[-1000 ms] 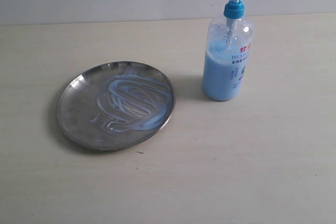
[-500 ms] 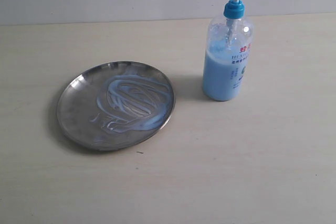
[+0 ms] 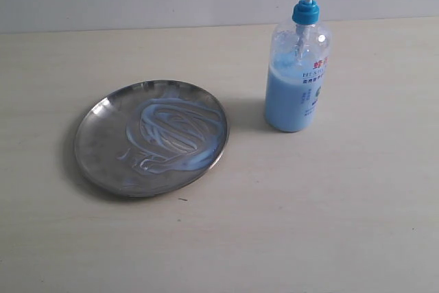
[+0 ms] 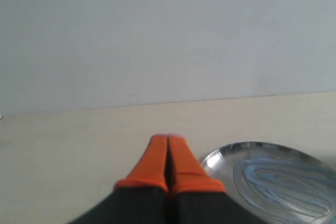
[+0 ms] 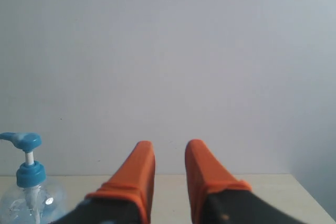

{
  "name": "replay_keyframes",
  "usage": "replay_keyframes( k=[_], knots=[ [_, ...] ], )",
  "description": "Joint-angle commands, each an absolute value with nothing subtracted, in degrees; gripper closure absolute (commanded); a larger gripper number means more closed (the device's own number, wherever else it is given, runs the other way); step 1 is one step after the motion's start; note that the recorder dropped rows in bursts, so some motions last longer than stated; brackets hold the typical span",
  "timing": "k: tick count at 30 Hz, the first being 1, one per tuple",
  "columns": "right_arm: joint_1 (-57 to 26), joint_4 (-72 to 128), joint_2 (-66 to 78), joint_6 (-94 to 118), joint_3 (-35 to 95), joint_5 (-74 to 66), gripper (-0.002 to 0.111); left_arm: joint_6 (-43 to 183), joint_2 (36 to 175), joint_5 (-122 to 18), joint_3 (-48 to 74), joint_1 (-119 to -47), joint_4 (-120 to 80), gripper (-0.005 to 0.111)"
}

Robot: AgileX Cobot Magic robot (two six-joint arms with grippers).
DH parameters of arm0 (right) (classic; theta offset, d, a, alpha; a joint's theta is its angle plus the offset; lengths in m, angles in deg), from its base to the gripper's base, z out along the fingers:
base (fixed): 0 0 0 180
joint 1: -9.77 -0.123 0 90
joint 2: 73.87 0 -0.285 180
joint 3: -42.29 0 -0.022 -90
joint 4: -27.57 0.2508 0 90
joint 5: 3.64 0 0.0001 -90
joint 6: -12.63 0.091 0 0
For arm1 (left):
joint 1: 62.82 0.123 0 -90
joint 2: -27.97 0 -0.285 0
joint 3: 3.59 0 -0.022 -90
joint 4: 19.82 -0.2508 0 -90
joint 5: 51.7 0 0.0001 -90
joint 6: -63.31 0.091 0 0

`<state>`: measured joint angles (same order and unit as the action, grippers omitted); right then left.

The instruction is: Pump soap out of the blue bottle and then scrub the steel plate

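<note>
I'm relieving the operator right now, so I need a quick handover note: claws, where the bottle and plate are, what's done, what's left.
Left claw: shut, empty, clear of the plate.
Right claw: open, empty, not touching the bottle.
Steel plate lies flat on the table; blue bottle stands upright apart from it, to its right in the exterior view.
Done: soap is smeared in streaks over much of the plate.
Left: probably little; the plate's left part looks bare.
</note>
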<state>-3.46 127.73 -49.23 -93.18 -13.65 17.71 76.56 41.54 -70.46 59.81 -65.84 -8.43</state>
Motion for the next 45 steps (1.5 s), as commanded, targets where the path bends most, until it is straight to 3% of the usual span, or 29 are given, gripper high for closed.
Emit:
replay_keyframes(
  k=[1,7,22,45],
  knots=[
    [-3.14,127.52,-49.44,-93.66,-13.91,17.48,0.084,76.61,37.62,-59.12,68.56,-65.80,-8.98,0.107],
    [-3.14,127.52,-49.44,-93.66,-13.91,17.48,0.084,76.34,35.76,-55.72,73.63,-66.44,-8.73,0.107],
    [-3.14,127.52,-49.44,-93.54,-13.91,17.48,0.084,76.37,35.76,-70.93,73.63,-67.48,-10.81,0.107],
    [-3.14,127.52,-49.44,-93.56,-13.91,17.48,0.084,76.37,35.76,-72.65,73.63,-67.48,-10.45,0.107]
  ],
)
